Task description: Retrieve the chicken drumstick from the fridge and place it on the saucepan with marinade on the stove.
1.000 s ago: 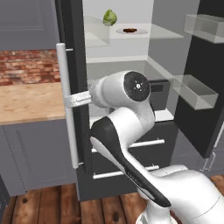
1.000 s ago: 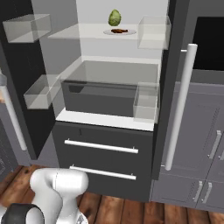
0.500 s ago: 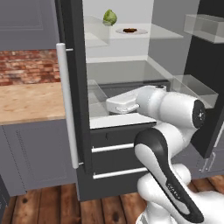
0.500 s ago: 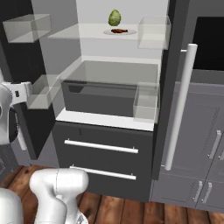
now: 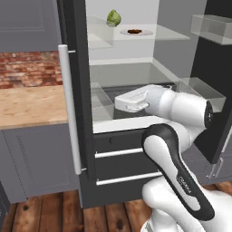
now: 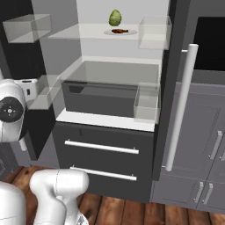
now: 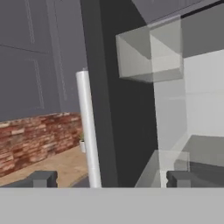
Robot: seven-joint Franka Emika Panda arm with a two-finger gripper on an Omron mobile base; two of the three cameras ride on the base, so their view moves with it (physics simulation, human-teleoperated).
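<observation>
1. Left base view shows the fridge (image 5: 84,136) with its doors open and the white inside on show.
2. The chicken drumstick (image 5: 134,31) lies on a small white plate (image 5: 145,32) on the top shelf, far back, just right of a green leafy vegetable (image 5: 113,18).
3. The gripper (image 7: 109,178) sits low, at the height of the middle shelf near the left door, with its two tips spread wide and nothing between them.
4. To do this step well, I think the arm should lift up, turn toward the top shelf, and come at the drumstick from the front.
5. It should keep off the vegetable and the plate rim.
6. The silver bar handle (image 7: 89,140) and the clear door bins (image 6: 151,31) stick out on both sides.
7. The middle of the fridge looks like the widest open room for moving.
</observation>
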